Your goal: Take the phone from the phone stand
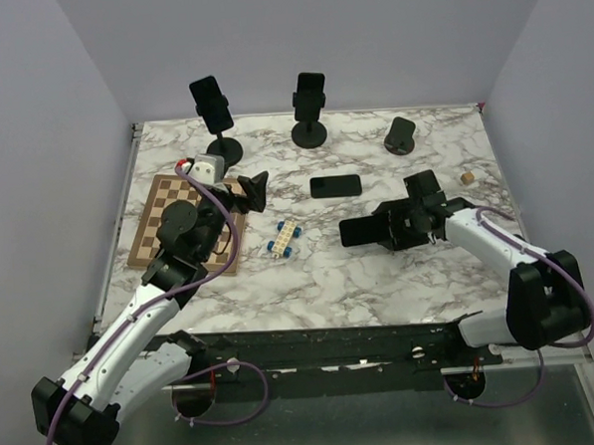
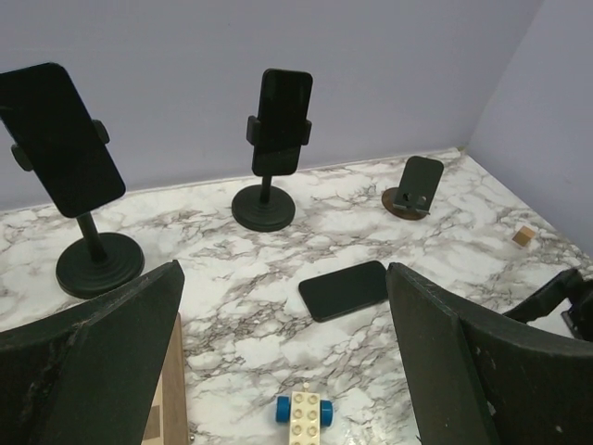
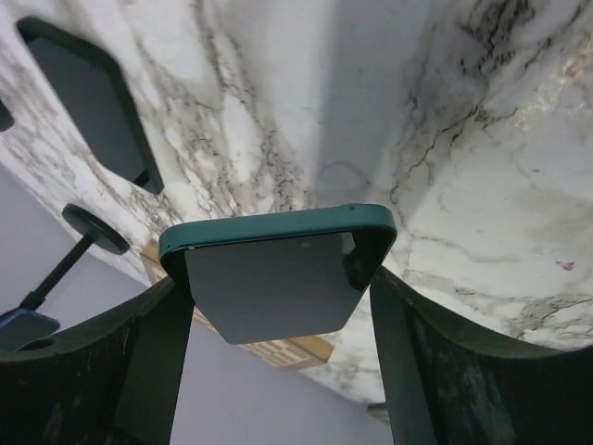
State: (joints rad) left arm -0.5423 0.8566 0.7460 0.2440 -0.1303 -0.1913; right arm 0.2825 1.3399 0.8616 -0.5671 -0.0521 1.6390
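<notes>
My right gripper (image 1: 392,225) is shut on a phone in a teal case (image 3: 278,278), gripped by its long edges and held low over the marble table (image 1: 380,278) at right of centre. This phone (image 1: 362,229) is level and clear of any stand. Two tall phone stands at the back each hold a black phone: the left phone (image 1: 211,99) on its stand (image 1: 223,149), the middle phone (image 1: 309,90) on its stand (image 1: 309,134). A small low stand (image 1: 400,135) at the back right is empty. My left gripper (image 1: 255,190) is open by the chessboard, nothing between its fingers (image 2: 120,334).
Another black phone (image 1: 335,187) lies flat at mid-table. A small white brick car with blue wheels (image 1: 285,239) sits nearer me. A wooden chessboard (image 1: 163,230) lies at the left under the left arm. A small wooden cube (image 1: 467,178) rests at the right.
</notes>
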